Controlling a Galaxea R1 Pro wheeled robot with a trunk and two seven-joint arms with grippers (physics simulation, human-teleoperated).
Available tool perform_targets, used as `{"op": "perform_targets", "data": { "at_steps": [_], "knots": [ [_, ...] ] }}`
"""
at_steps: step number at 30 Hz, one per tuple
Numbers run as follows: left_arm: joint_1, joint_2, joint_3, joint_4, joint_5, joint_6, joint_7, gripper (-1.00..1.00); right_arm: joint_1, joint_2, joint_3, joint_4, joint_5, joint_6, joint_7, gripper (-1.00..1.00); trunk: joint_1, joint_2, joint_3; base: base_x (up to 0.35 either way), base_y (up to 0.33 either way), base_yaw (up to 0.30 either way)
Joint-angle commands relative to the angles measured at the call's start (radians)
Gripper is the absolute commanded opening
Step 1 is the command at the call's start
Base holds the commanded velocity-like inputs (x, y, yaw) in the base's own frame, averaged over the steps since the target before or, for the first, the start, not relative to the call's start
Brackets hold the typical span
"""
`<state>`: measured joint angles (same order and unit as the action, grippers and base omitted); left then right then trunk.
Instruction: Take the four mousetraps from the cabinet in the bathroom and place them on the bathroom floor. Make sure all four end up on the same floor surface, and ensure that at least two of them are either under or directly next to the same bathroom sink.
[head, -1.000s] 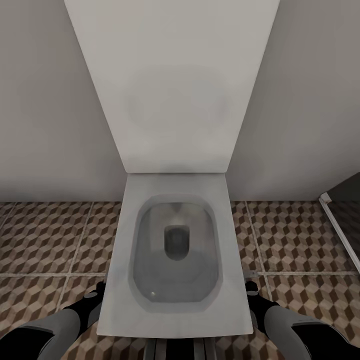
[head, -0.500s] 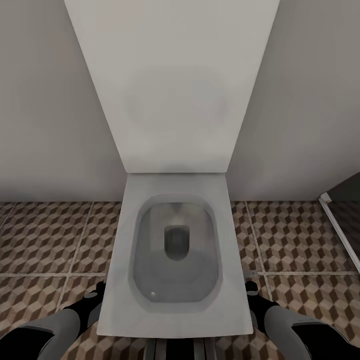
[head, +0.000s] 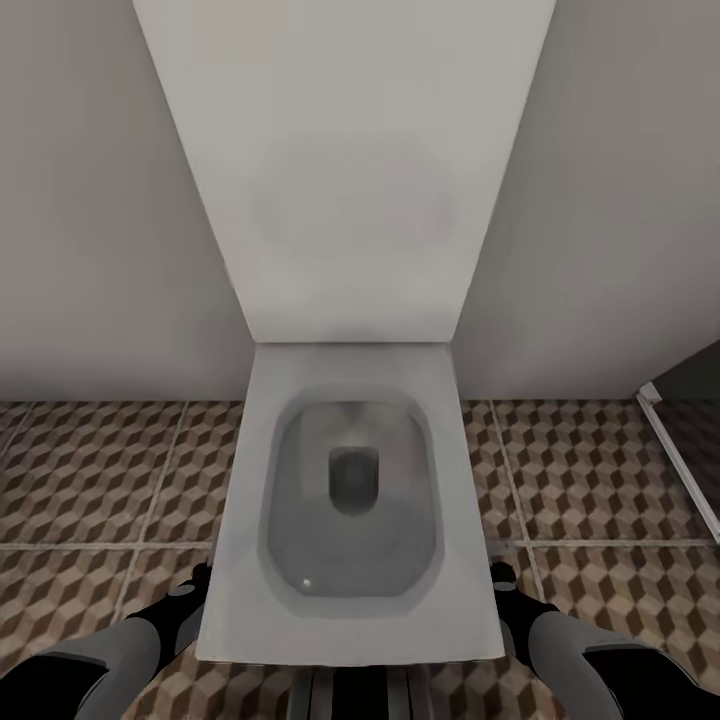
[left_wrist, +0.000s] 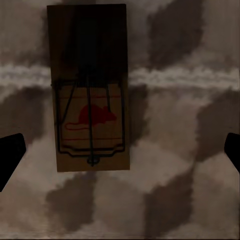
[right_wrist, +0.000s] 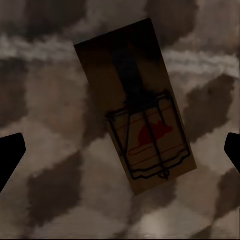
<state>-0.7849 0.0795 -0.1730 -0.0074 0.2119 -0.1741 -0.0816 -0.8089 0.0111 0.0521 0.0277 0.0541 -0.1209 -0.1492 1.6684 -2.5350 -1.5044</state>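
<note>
Mousetraps lie flat on the bathroom floor (head: 90, 470), one (left_wrist: 90, 90) under the left claw (left_wrist: 120, 150), one (right_wrist: 135, 105) under the right claw (right_wrist: 120, 150), both claws spread apart, seemingly released beside toilet (head: 350, 500), not sink.

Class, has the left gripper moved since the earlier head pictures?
No: the left gripper stays beside the toilet rim's front corner; only the camera shifted slightly.

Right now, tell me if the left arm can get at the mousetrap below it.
Probably yes. The mousetrap lies flat on the floor under the open left end effector, between its fingertips, with nothing over it.
</note>
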Motion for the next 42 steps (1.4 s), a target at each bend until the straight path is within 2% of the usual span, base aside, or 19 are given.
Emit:
{"op": "perform_targets", "data": {
  "at_steps": [1, 42],
  "knots": [
    [-0.001, 0.000, -0.008, 0.001, 0.011, -0.002, -0.004, 1.00, -0.001, 0.000, 0.005, 0.003, 0.006, -0.003, -0.006, 1.00, 0.000, 0.000, -0.001, -0.192, 0.000, 0.000],
    [-0.001, 0.000, -0.008, 0.001, 0.011, 0.001, -0.004, 1.00, -0.001, 0.000, 0.005, 0.003, 0.006, -0.003, -0.006, 1.00, 0.000, 0.000, -0.001, -0.330, 0.000, 0.000]
  ]
}}
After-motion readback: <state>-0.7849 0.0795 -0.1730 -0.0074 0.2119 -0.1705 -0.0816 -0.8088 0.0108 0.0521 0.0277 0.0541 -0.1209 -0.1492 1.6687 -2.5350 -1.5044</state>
